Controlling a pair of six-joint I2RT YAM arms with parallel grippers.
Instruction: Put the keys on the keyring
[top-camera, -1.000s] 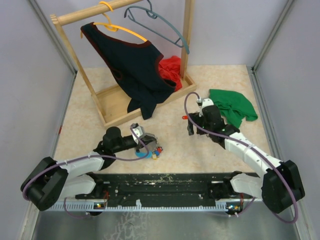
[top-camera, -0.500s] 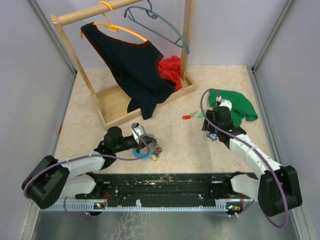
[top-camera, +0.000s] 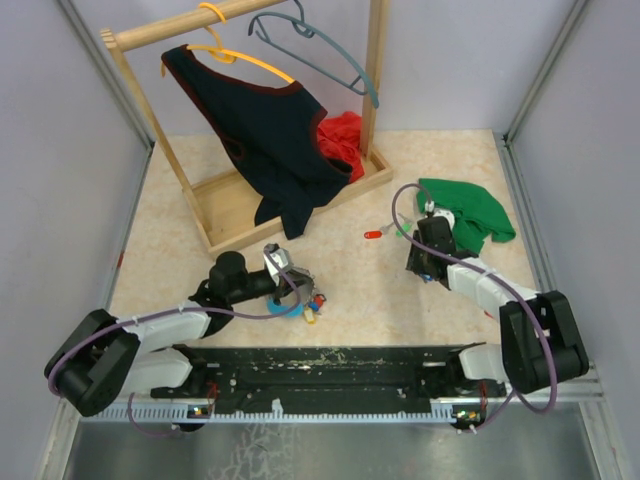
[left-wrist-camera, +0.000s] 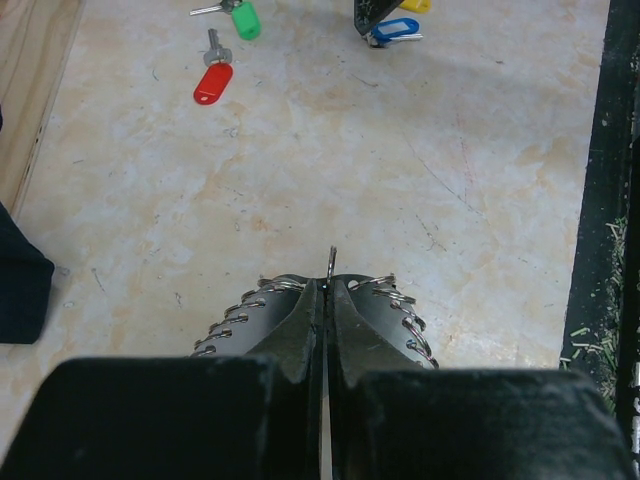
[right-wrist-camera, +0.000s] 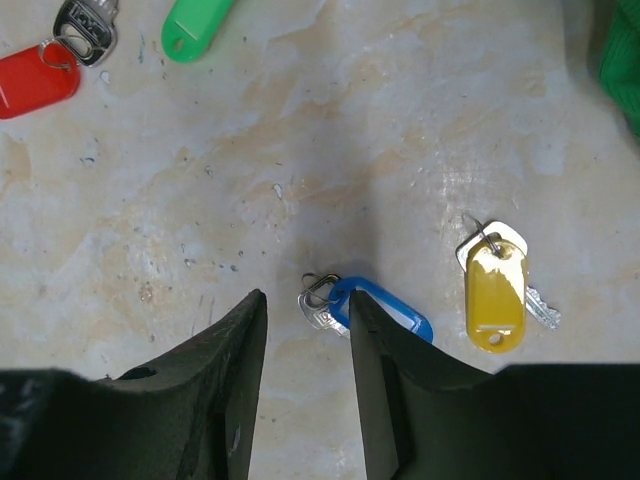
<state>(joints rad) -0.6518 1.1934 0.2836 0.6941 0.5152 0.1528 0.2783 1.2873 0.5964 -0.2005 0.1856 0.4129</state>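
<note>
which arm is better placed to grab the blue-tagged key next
Right: the right tool is open just over the blue-tagged silver key; the left tool is shut on the grey wiry keyring.

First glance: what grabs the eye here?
A wooden rack at back left, dark top hanging on it, dominates. Right of centre lie the red key, green key, blue key and yellow key; the right gripper hangs open over the blue one, the left gripper shut on the keyring.

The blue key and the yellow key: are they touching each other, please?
Apart. The right wrist view shows a strip of bare table between the blue key and the yellow key.
</note>
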